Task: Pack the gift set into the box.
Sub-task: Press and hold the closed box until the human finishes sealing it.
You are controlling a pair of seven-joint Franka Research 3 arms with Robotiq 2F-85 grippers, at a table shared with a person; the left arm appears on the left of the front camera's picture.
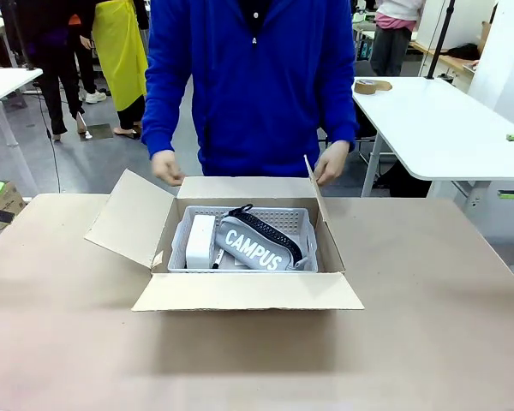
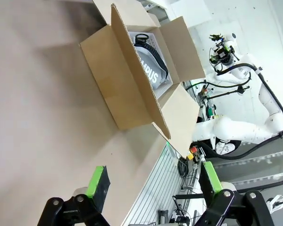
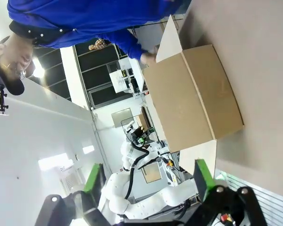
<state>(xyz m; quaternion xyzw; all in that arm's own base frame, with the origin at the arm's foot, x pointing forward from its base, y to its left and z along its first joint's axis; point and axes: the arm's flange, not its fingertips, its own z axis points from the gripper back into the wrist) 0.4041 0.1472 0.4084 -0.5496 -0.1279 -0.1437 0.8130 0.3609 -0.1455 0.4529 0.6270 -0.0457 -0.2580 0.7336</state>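
Observation:
The brown cardboard box (image 1: 248,287) stands open in the middle of the table, flaps spread. Inside it lies the gift set: a light-grey tray (image 1: 287,218) holding a grey "CAMPUS" pouch (image 1: 255,244) with a black zipper and a white rectangular item (image 1: 200,241). The person in a blue top stands behind the box, a hand (image 1: 166,167) near its far left corner and the other hand (image 1: 331,163) at the upright right flap. My left gripper (image 2: 153,186) is open, off the table's side, with the box (image 2: 127,82) and pouch (image 2: 151,59) ahead. My right gripper (image 3: 146,183) is open, facing the box's outer wall (image 3: 198,103).
The brown table (image 1: 428,342) has bare room on all sides of the box. A white table (image 1: 437,120) with a tape roll (image 1: 373,86) stands at the back right. Other people stand far behind at the left.

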